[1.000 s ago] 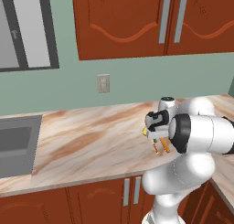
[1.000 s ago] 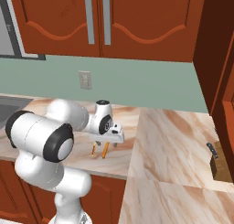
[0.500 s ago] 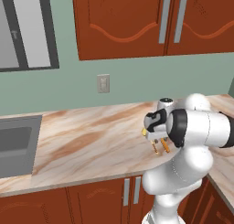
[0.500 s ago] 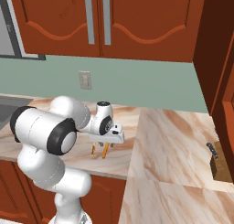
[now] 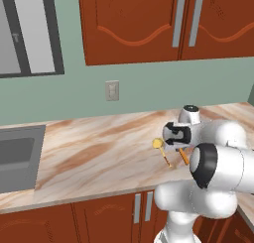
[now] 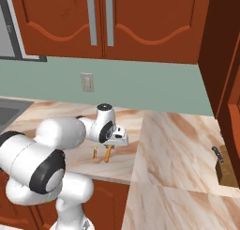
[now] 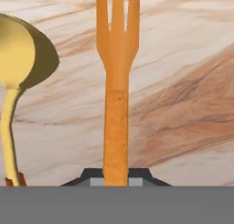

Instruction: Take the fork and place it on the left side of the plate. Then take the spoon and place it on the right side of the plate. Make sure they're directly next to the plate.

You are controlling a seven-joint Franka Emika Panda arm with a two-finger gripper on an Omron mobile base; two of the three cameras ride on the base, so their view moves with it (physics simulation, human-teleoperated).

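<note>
Orange fork [image 7: 116,104] lengthwise, tines forward

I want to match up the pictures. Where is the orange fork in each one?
Left base view: the fork peeks out right of the spoon, under the white hand.
Right base view: it lies below the hand, right of the spoon's handle.
Hand view: it runs up the middle.
Shared landmark: the yellow spoon beside it.

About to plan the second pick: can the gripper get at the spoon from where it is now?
Probably not yet: the gripper looks shut on the fork. The spoon lies just beside it on the bare counter, nothing over it, so reachable once the fork is placed.
</note>
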